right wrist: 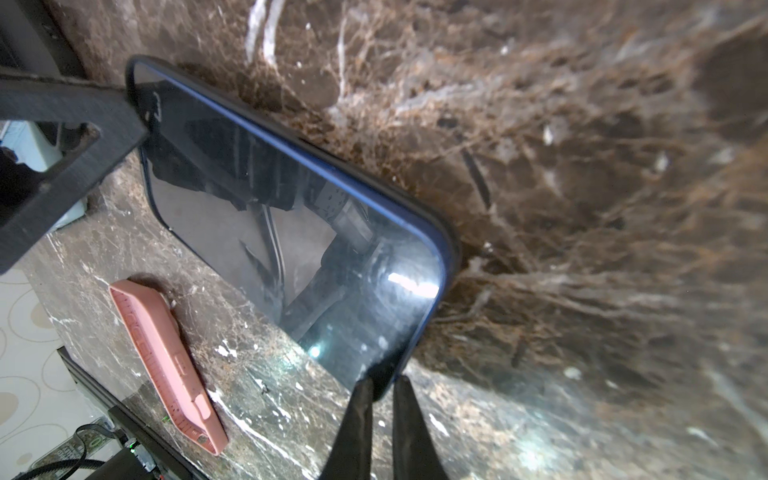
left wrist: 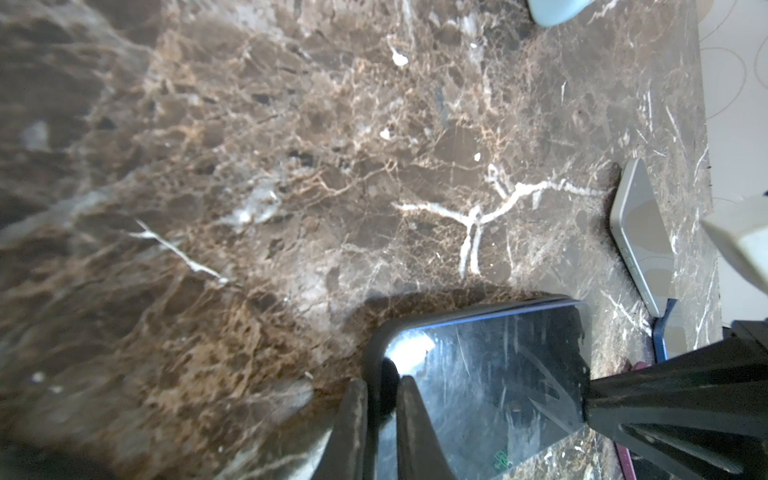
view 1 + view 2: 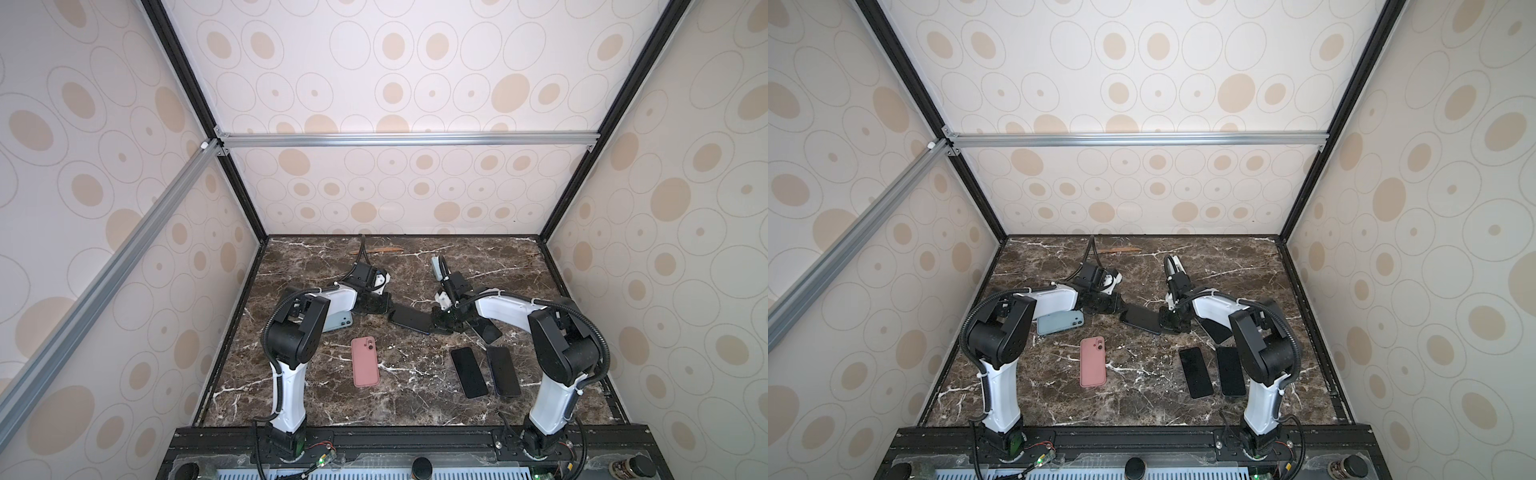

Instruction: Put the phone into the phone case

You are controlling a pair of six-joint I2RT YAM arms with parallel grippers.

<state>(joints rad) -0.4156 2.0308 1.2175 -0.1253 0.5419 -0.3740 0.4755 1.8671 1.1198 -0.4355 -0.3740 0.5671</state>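
A dark phone (image 3: 411, 319) (image 3: 1141, 318) with a blue rim sits inside a black phone case (image 2: 376, 345) at the middle of the table, between the two grippers. My left gripper (image 3: 388, 308) (image 2: 382, 382) is shut on the case's rim at one end. At the opposite end my right gripper (image 3: 434, 323) (image 1: 380, 384) is shut on the phone's corner. The glossy screen (image 1: 291, 224) faces up and mirrors the arms. Whether the phone rests on the marble or hangs just above it, I cannot tell.
A pink case (image 3: 365, 361) (image 1: 166, 357) lies front centre. A light-blue phone (image 3: 1059, 324) lies under the left arm. Two black phones (image 3: 468, 372) (image 3: 503, 371) lie side by side at the front right, and a third (image 3: 486, 328) under the right arm. A wooden stick (image 3: 376, 250) lies by the back wall.
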